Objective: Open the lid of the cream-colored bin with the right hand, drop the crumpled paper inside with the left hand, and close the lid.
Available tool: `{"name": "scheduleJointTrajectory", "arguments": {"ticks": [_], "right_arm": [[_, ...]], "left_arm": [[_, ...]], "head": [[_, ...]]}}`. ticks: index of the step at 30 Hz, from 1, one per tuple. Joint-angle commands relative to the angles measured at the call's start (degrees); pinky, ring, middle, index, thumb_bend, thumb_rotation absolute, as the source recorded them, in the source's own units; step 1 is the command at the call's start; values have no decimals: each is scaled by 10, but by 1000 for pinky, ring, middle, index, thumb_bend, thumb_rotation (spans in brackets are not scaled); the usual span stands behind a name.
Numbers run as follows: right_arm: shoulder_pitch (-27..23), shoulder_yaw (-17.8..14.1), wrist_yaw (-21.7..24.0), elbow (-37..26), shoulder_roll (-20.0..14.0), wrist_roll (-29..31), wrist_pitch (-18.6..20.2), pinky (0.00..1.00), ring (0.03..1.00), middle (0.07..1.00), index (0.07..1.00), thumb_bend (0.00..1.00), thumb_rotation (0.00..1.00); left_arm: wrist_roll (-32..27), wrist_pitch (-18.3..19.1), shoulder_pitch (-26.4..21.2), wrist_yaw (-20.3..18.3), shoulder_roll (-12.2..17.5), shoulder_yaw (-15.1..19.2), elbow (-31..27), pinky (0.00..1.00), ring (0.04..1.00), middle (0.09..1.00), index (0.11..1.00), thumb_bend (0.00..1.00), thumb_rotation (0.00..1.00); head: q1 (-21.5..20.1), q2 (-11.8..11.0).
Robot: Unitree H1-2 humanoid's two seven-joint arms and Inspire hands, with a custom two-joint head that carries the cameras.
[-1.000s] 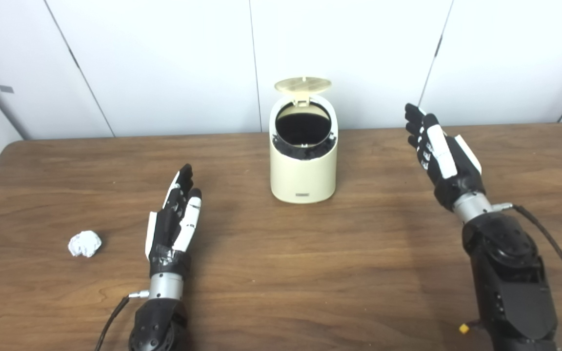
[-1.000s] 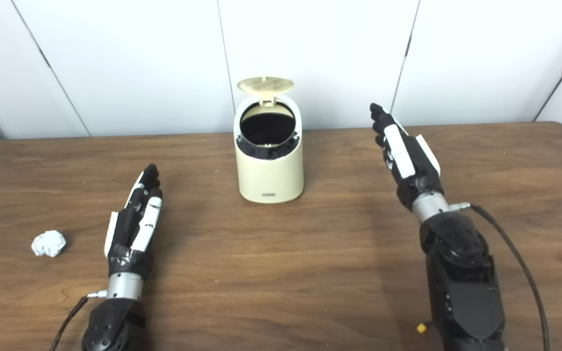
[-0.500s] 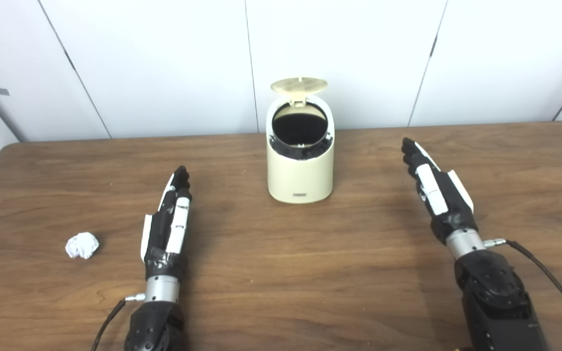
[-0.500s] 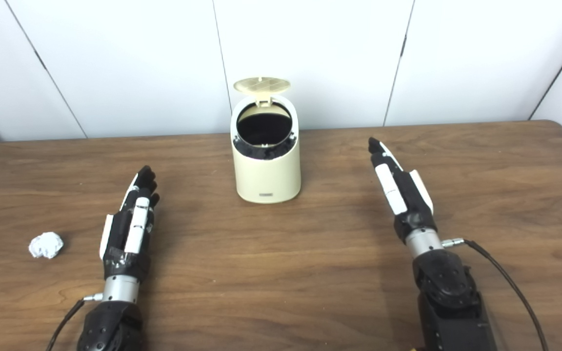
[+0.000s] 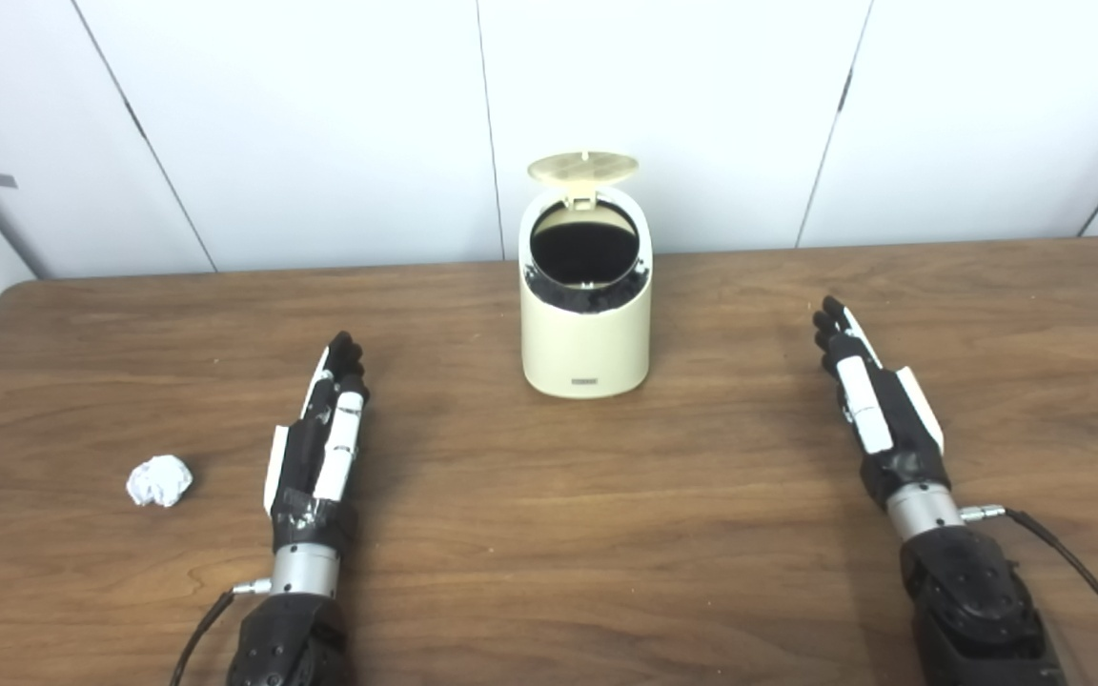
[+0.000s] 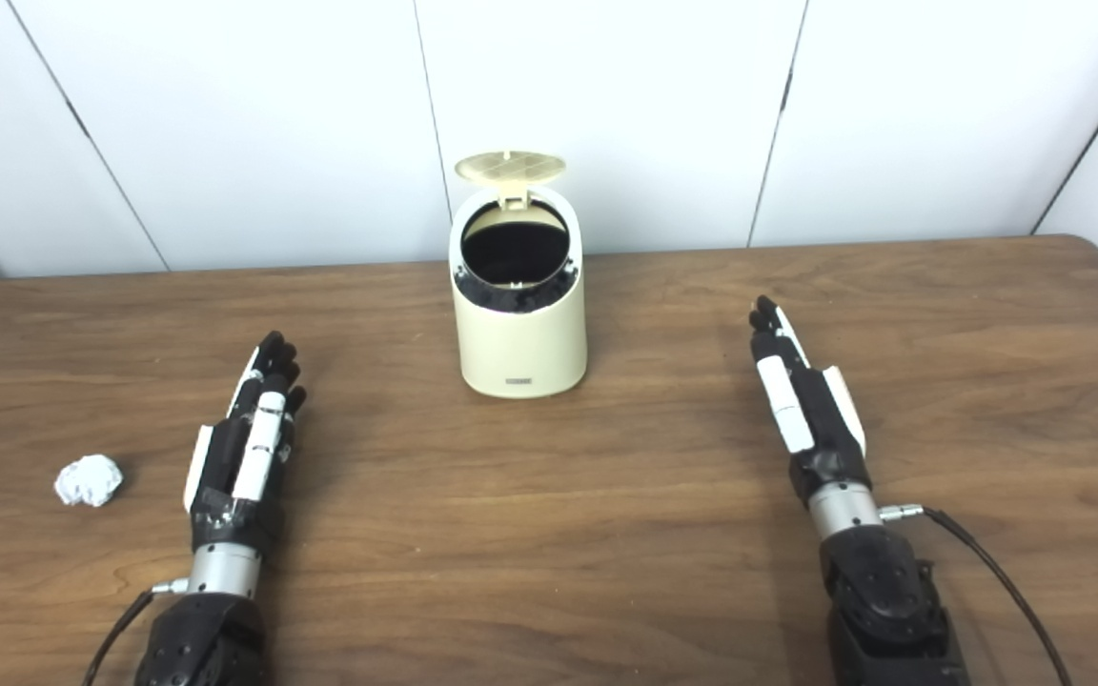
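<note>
While its round ribbed lid [image 5: 583, 168] stands raised, the cream-coloured plastic bin [image 5: 587, 324] sits mid-table.
Left hand [image 5: 317, 446] and right hand [image 5: 875, 412] hover above the table, fingers extended, empty; crumpled white paper ball [image 5: 159, 479] rests near the left hand.

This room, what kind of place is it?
Probably a lab or test room: a bare wooden table, plain white wall panels, and only a bin and crumpled paper set out.
</note>
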Motion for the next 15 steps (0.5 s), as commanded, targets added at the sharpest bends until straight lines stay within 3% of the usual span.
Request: {"name": "scheduleJointTrajectory", "arguments": {"ticks": [1,7,8,15], "right_arm": [[-16,-9,-2,-12,6,24,-16,998,981,972,979,602,934],[-14,-15,3,-10,8,56,-3,1000,996,981,985,589,951],[-13,-15,4,-11,8,60,0,1000,999,982,988,588,959],[-11,-14,12,-3,-3,69,-5,1000,1000,988,995,573,975]], "left_arm": [[0,-6,13,-7,9,4,1,1000,1000,975,979,317,660],[-2,-3,14,-11,10,2,0,1000,1000,986,992,310,688],[-2,0,15,-10,9,2,-2,1000,1000,987,993,300,691],[0,8,15,-4,3,2,-9,1000,994,974,984,313,685]], "head": [[3,1],[3,1],[29,4],[66,5]]}}
